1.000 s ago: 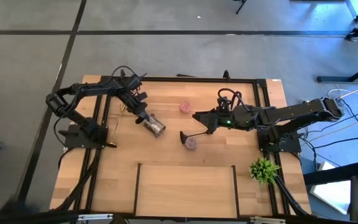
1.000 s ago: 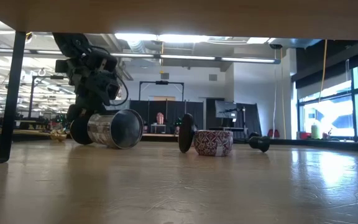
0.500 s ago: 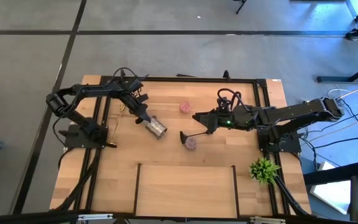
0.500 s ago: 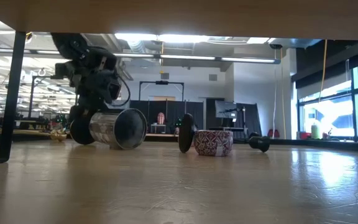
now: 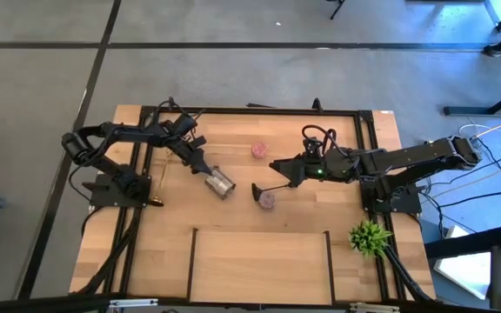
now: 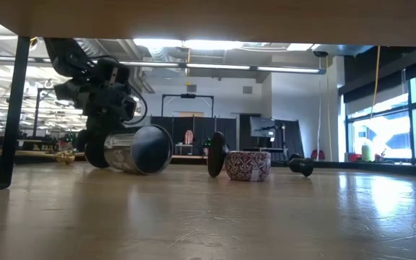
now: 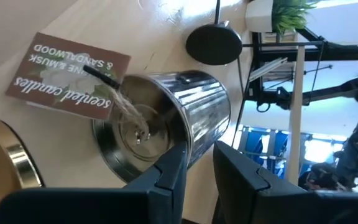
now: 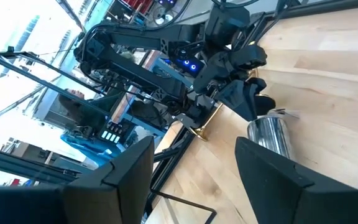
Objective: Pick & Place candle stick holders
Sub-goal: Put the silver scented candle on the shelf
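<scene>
The shiny silver round holder (image 5: 221, 182) lies on its side left of the table's middle; it also shows in the low view (image 6: 137, 149). A card tag (image 7: 67, 78) on twine lies beside it. My left gripper (image 5: 202, 168) is shut on it from the far left. The black thin-stemmed holder (image 5: 257, 189) lies on its side against a pink glittery holder (image 5: 268, 200). A second pink holder (image 5: 258, 149) stands farther back. My right gripper (image 5: 274, 164) is open and empty, just beyond the black holder's stem. Small gold holders lie at the left (image 5: 156, 203). My left gripper (image 7: 201, 155) pinches the silver holder's wall at the rim (image 7: 194, 140) of the end facing it; one finger seems inside, one outside. The fingers come slanting down from the table's far left. The holder lies on its side on the table.
A green spiky plant (image 5: 368, 236) stands at the near right corner. A black frame (image 5: 259, 231) marks off a rectangle at the near edge. Black rails (image 5: 364, 156) run along the table's sides. A gold holder (image 7: 5, 165) lies close by my left gripper.
My left arm has sunk and its gripper has tipped flatter, staying shut on the silver holder. The holder has shifted a little toward the table's near right and now lies flatter on its side.
</scene>
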Action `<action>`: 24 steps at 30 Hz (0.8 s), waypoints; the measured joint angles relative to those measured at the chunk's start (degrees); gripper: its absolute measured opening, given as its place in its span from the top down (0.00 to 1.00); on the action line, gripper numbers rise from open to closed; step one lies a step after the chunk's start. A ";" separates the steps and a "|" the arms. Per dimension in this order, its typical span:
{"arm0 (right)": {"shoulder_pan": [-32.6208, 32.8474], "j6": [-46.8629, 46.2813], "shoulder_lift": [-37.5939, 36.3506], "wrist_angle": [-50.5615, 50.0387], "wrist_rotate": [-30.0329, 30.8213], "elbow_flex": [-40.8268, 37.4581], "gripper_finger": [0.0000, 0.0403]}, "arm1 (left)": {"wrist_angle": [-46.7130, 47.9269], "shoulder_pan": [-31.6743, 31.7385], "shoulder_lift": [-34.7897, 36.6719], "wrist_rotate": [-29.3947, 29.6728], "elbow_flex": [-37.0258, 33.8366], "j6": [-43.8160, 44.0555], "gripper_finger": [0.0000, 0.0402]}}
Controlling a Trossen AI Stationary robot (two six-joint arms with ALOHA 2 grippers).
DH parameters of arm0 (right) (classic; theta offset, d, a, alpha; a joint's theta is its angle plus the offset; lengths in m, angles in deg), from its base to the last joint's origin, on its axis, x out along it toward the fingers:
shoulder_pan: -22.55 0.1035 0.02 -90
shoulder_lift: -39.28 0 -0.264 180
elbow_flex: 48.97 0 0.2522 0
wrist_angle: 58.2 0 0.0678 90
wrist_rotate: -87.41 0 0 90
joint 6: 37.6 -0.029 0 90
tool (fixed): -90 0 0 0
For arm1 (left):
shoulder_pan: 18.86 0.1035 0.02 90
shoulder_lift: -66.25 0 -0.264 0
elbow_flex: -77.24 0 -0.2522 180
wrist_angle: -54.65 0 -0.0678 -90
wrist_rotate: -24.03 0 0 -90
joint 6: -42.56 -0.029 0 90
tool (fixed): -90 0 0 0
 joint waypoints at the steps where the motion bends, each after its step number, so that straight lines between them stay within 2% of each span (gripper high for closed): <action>1: 0.00 0.00 0.00 0.00 0.00 0.00 0.43 | -1.20 0.00 -0.01 -0.17 -0.07 1.07 0.81; 8: 0.02 0.00 0.00 0.00 0.02 0.00 0.43 | -5.76 -0.04 -0.16 -1.21 -0.14 5.41 0.81; 17: 0.00 -0.43 0.00 -0.20 -0.42 0.04 0.43 | -5.79 -0.04 0.05 -1.14 -0.10 5.15 0.81; 24: 0.02 -1.67 0.00 -1.47 -1.36 0.04 0.43 | -6.30 0.20 3.41 1.52 -0.14 4.64 0.81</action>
